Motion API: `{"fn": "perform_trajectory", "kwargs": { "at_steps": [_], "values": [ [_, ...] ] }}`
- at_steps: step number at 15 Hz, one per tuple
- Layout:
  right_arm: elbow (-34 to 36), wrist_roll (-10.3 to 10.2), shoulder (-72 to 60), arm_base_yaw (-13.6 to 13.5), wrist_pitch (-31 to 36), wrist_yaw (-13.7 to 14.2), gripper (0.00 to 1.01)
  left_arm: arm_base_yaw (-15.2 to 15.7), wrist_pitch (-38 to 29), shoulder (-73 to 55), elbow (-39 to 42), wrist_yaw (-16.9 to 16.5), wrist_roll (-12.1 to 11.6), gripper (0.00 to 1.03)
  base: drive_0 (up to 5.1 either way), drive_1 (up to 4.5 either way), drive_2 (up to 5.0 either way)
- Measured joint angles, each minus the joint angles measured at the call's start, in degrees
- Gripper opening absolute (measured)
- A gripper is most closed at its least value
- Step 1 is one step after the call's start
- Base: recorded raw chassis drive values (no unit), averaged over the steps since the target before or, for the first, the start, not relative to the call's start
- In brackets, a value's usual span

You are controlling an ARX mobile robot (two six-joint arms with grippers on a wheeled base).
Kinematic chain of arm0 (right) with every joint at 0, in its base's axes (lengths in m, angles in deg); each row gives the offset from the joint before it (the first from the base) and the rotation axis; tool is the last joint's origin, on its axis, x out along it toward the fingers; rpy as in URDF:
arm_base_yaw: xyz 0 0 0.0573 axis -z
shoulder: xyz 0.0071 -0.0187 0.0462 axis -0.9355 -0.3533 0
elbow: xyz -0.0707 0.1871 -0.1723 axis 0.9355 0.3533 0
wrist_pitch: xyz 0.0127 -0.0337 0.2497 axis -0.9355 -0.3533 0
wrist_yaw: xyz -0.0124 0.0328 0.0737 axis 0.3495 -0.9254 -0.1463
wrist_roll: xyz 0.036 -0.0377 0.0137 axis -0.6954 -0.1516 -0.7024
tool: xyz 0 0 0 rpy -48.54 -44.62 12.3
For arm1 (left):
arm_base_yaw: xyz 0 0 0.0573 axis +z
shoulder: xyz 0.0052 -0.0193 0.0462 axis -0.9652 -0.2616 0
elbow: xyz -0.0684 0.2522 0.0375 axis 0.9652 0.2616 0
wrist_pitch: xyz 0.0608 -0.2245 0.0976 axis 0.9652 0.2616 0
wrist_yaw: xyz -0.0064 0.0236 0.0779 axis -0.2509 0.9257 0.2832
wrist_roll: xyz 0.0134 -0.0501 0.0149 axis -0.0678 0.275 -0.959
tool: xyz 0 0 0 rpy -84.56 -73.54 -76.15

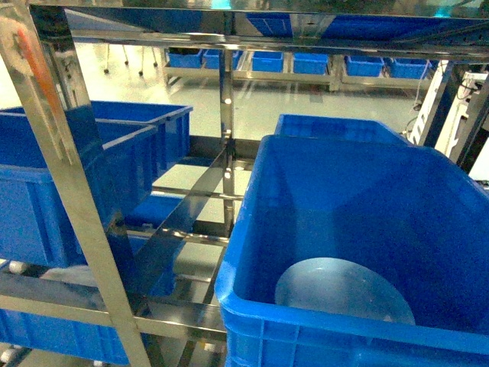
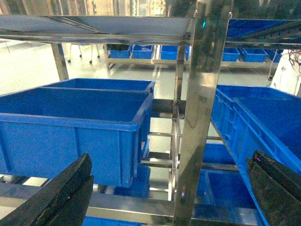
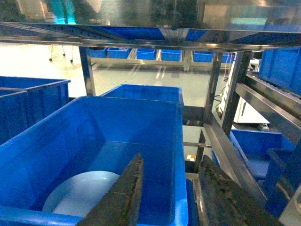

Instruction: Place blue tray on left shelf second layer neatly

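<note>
Still in the crate: tray pickup looking awkward

Currently the blue tray (image 1: 344, 292) is lying flat on the floor of the deep blue crate (image 1: 367, 191) at about 5 o'clock in the head view, on the right-hand side of the central steel post (image 1: 227, 138). It is not yet on the left shelf (image 1: 191, 206).

Right gripper (image 3: 171, 197) is hovering above the crate's near rim, jaws parted and holding nothing. Left gripper (image 2: 164, 193) is hanging wide open in front of the left shelf, also empty.

Risks, as I am judging them:
- tray is shallow with a low rim and sitting flush, so fingers may be sliding off the smooth plastic rather than getting under the edge
- crate walls are tall, so a descending wrist could be knocking the rim
- carrying across means passing the post and flat cross rails; a tilted tray could be clipping them
- left crate (image 2: 70, 122) is already occupying much of that tier, leaving little room for neat placement

Materials: tray is pale, round, matte plastic; crates are rigid saturated-blue plastic; rack is mirror-bright stainless, reflecting blue and confusing the edges
</note>
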Motion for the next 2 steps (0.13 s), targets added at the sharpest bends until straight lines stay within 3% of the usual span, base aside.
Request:
{"fn": "perform_trajectory", "kwargs": {
  "at_steps": [2],
  "values": [
    [0.0, 0.0, 0.0, 0.0, 0.0, 0.0, 0.44, 0.0, 0.0, 0.0, 0.0, 0.0, 0.0, 0.98, 0.0, 0.0, 0.0]
  ]
}}
